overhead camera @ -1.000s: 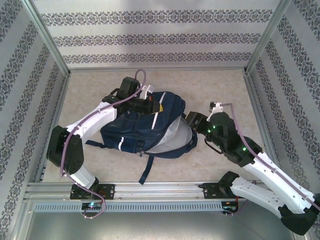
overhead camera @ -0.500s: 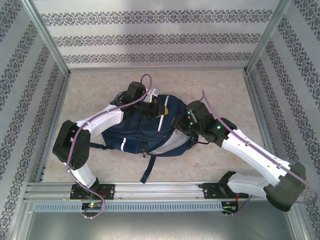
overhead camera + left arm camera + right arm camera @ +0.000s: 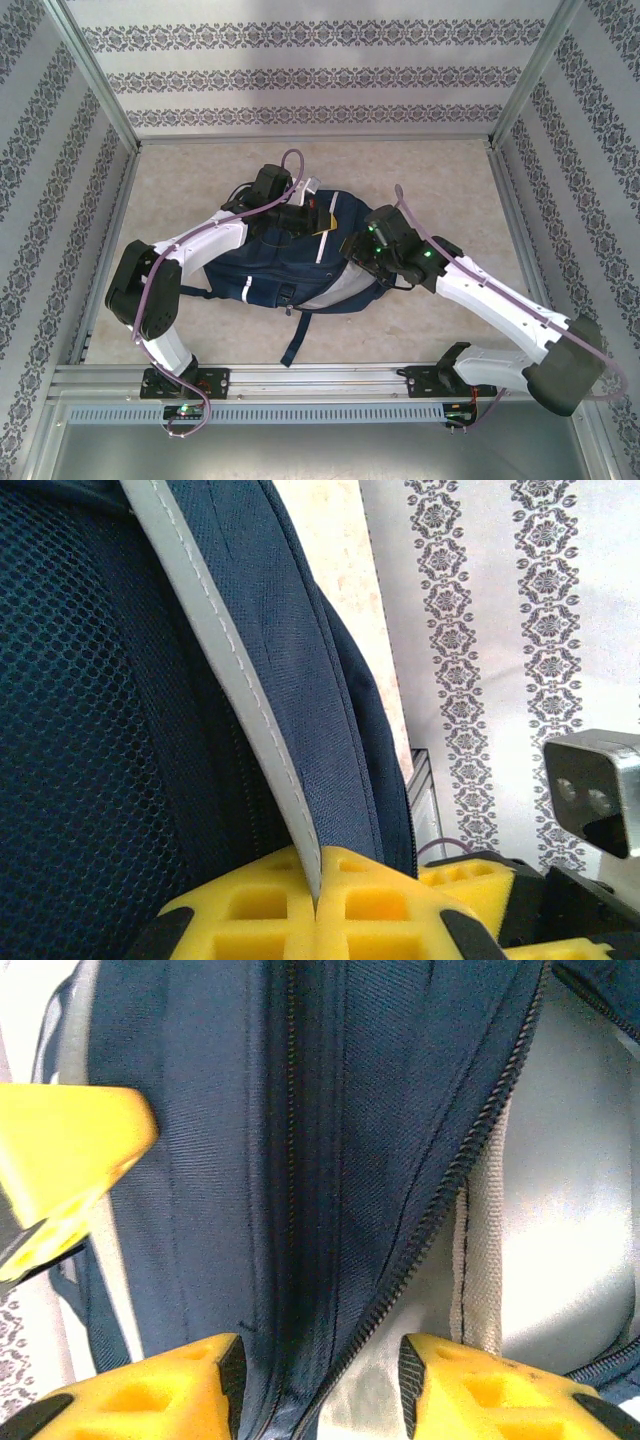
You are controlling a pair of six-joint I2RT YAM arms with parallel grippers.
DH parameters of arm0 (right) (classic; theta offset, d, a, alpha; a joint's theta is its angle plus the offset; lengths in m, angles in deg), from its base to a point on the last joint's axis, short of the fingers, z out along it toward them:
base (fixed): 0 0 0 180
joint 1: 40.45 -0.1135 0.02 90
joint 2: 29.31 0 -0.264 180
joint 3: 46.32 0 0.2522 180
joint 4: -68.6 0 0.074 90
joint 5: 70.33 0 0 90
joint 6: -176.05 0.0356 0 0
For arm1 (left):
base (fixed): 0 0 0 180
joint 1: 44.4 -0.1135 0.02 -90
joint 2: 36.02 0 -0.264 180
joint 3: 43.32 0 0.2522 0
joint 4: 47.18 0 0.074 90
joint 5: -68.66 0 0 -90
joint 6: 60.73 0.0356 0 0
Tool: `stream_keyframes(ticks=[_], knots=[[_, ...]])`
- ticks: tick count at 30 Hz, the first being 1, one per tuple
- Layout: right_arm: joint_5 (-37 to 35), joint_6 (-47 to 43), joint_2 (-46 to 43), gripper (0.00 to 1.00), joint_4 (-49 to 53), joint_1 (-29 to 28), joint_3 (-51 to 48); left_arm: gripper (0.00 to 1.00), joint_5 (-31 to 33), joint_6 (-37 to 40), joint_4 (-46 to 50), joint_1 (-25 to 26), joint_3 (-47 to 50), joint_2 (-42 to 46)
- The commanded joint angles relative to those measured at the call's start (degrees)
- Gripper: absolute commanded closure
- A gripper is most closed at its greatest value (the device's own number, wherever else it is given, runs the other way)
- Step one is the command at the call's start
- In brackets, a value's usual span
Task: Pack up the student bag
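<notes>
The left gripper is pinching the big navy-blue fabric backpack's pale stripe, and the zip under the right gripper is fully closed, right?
No: the right wrist view shows that zip gaping open on silvery lining under the right gripper. The left gripper does pinch the pale stripe of the navy-blue fabric backpack.

text on student bag [image 3: 265,265], at left gripper [image 3: 318,905]: none legible
same bag, inside right gripper [image 3: 318,1375]: none legible
wallpaper [image 3: 300,75]: ornament, no lettering
</notes>
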Motion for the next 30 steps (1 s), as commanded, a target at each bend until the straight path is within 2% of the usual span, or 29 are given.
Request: stream_keyframes(ticks=[1, 5, 18, 30], knots=[[-1.42, 0.36, 2.39, 0.54, -0.57, 0.58, -0.82, 1.0, 0.59, -0.69, -4.17, 0.29, 0.42, -0.46], [-1.33, 0.42, 4.48, 0.6, -1.48, 0.24, -1.2, 1.0, 0.57, -0.52, -3.9, 0.29, 0.27, -0.39], [-3.68, -0.25, -0.99, 0.98, -0.5, 0.67, -3.82, 1.0, 1.32, 0.78, -0.83, -0.66, -1.75, -0.58], [-2.9, -2.18, -9.75, 1.0, -4.66, 1.51, -10.42, 1.0, 2.0, 1.13, 2.21, -4.06, -3.44, 1.83]])
